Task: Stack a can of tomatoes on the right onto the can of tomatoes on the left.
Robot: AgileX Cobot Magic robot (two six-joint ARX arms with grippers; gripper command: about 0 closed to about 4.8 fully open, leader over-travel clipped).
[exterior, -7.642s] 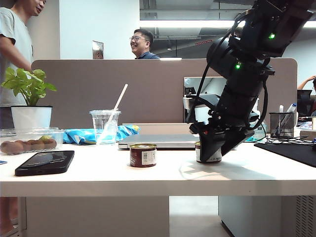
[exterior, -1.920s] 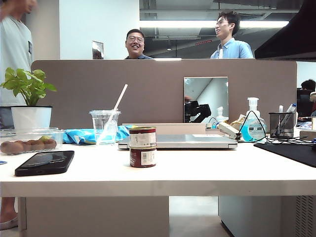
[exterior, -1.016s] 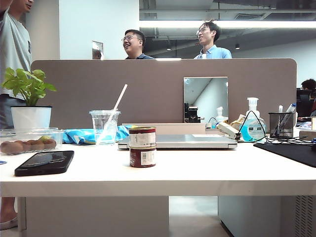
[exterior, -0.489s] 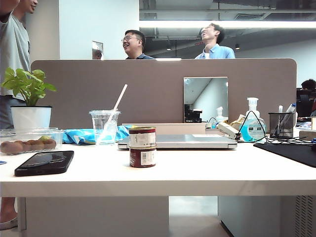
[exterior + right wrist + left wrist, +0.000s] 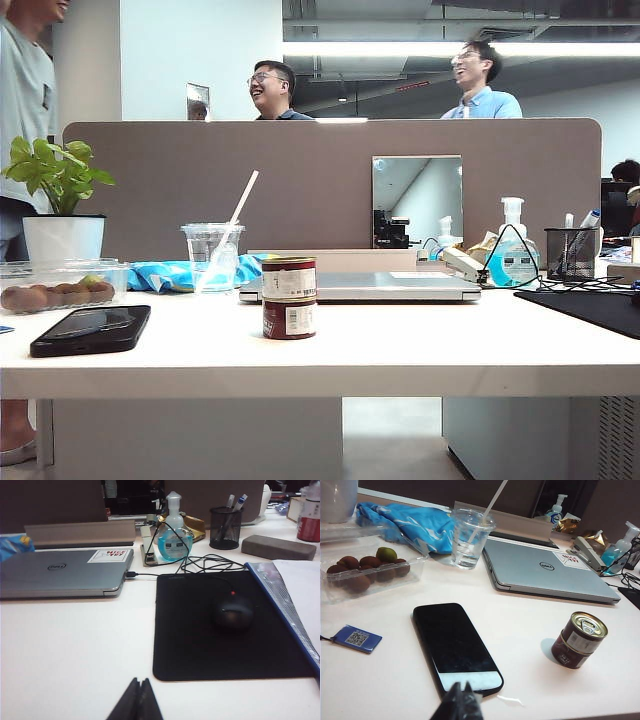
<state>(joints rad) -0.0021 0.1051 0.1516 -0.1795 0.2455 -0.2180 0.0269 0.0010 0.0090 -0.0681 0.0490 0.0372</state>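
Broadly, the white table carries a closed grey laptop directly behind the cans, at their 12 o'clock in the exterior view. A black mouse pad with a mouse lies out at 3 o'clock, a black phone at 9 o'clock, and a plastic cup with a straw at 11 o'clock. Nothing crowds the cans. The upper tomato can sits squarely on the lower tomato can, both dark red with pale labels, upright. The left gripper is drawn back short of the phone, fingers pressed together and empty; the right gripper is drawn back too, out of the exterior view, likewise closed and empty.
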